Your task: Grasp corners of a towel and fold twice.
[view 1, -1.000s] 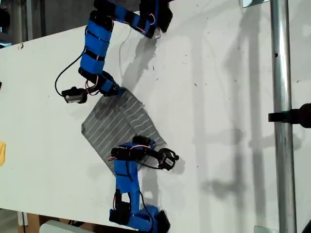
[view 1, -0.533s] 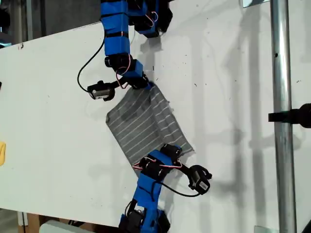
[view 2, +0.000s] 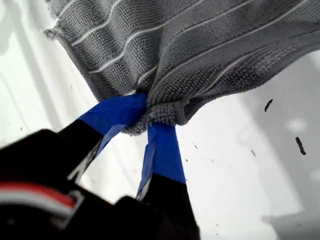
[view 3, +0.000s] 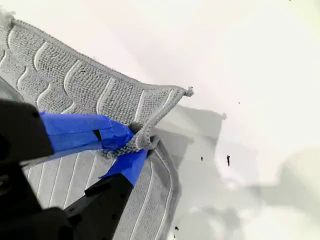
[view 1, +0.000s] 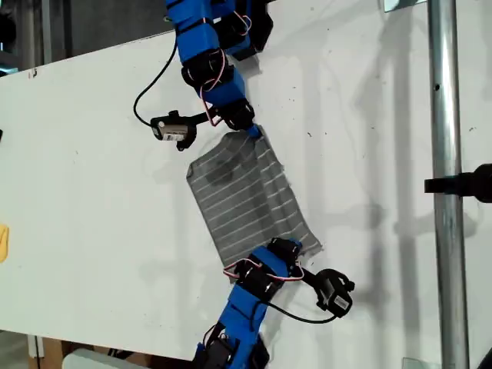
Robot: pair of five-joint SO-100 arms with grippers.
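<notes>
The soft grey towel with thin white stripes [view 1: 246, 196] is held up over the white table [view 1: 369, 154], just below the middle of the exterior view. It is mostly spread out and set askew, with some rumpling toward its 12 o'clock end.

One blue arm [view 1: 207, 65] reaches down from 12 o'clock in the exterior view to the towel's 12 o'clock corner [view 1: 254, 134]. Another blue arm [view 1: 250, 288] comes up from 6 o'clock to the corner at 5 o'clock [view 1: 304, 247]. The wrist views do not settle which arm is which.

My first gripper [view 2: 150, 117] has its blue-taped jaws pinched narrow on a bunched hem of the towel, and the cloth fans away from it.

My second gripper [view 3: 137, 145] is likewise clamped on a turned-up fold of hem. More of the towel shows beneath it, and a frayed corner tip [view 3: 189, 91] lies just beyond.

A shiny metal pole [view 1: 446, 115] runs from 12 to 6 o'clock near the exterior view's right, well apart from the towel.
</notes>
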